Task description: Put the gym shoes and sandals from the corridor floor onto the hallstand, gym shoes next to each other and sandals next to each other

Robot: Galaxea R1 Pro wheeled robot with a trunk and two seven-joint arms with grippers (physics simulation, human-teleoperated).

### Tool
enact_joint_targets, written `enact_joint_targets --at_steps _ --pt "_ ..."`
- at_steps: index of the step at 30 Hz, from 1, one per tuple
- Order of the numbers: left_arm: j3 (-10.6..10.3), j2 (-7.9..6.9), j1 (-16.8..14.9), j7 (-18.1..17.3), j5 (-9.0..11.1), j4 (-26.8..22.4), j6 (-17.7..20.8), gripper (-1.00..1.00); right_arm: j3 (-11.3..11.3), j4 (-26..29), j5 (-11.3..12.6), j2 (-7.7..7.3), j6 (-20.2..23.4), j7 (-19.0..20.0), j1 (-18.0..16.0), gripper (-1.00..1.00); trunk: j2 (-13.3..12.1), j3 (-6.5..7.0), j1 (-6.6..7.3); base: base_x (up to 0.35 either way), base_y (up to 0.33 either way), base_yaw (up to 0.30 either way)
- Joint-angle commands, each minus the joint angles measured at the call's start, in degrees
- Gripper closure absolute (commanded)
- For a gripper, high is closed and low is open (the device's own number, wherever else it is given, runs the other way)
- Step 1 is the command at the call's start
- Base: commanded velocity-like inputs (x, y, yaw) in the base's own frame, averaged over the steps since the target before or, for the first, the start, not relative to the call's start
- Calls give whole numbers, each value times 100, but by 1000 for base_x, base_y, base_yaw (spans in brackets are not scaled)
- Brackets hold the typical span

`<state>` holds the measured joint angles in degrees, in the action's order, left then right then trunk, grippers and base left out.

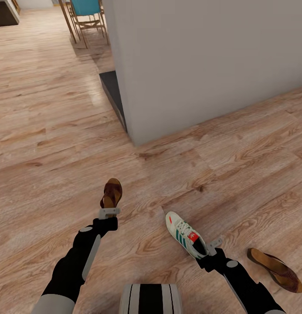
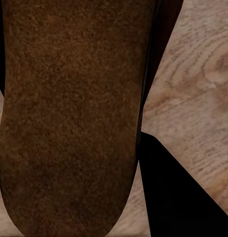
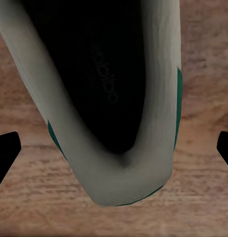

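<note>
My left gripper [image 1: 109, 212] is shut on the heel end of one brown sandal [image 1: 112, 192], which points away from me over the wood-plank corridor floor [image 1: 50, 144]. In the left wrist view its tan footbed [image 2: 69, 113] lies close against a black finger [image 2: 183, 197]. One white gym shoe [image 1: 185, 233] with green stripes lies on the floor. My right gripper [image 1: 214, 244] stands open at its heel. In the right wrist view the heel [image 3: 119, 173] sits between widely spread fingertips [image 3: 5, 148], untouched. The second sandal [image 1: 276, 269] lies on the floor at the right. The other gym shoe and the hallstand are out of view.
A grey wall corner [image 1: 203, 65] juts out ahead, with a dark low strip [image 1: 112, 93] along its left side. A chair with a teal back [image 1: 86, 13] stands far off at the top. Open floor stretches to the left and to the right of the corner.
</note>
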<state>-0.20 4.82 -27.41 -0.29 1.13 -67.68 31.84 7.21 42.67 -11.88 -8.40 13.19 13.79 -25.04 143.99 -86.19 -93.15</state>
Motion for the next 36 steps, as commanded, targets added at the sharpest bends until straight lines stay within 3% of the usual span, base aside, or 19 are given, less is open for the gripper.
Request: enact_joint_targets --at_steps 1,36 --pt "2 1 -2 -15 -8 -8 33 100 9 13 -60 -4 27 21 0 -100 2 -6 1 0 0 0" --pt "2 1 -2 -15 -8 -8 33 100 9 13 -60 -8 26 22 0 -100 2 -10 1 11 4 0"
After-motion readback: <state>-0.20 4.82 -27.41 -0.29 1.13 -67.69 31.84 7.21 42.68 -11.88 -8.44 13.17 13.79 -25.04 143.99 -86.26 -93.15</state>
